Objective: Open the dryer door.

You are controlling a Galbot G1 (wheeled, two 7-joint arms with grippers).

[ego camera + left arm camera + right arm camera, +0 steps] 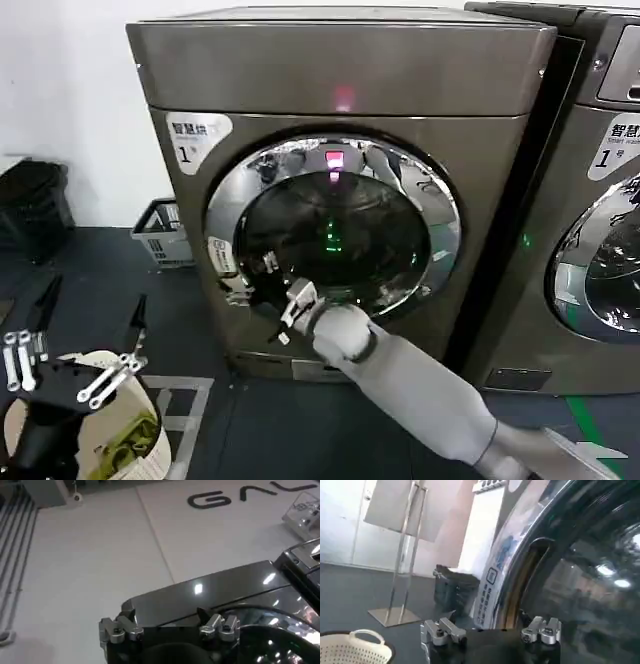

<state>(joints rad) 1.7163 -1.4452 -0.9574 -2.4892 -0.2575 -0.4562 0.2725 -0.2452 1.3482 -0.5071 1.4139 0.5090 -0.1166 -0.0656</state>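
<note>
Dryer (330, 70): bronze-grey front-loader, centre of the head view, standing on a dark floor (90, 290) against a white wall (60, 90); white sticker (195, 135) marked "1" at its upper left corner; small red light on the front panel above the door.

Door (335, 225): round porthole, wide chrome ring around dark glass, in the middle of the dryer front; it appears to lie against the front, though the right wrist view shows a dark slot along the ring's edge, so whether it is fully latched cannot be told; a white label (222, 257) sits on the ring's lower left.

Right gripper (268, 285): at the door's lower left edge, right arm (420, 385) reaching up from the near right; fingers wide open at the ring's rim, whether they grip anything cannot be told; in the right wrist view the right gripper (490, 630) sits close to the chrome ring (520, 555) and dark glass.

Left gripper (65, 365): low at the near left, well apart from the dryer; fingers spread, holding nothing; in the left wrist view its two finger mounts stand apart.

Other items: twin machine (590, 200) just right of the dryer; grey basket (160, 233) on the floor to the left by the wall; black bin (35, 210) at far left; white basket (115, 440) with green cloth at near left, under the left gripper.
</note>
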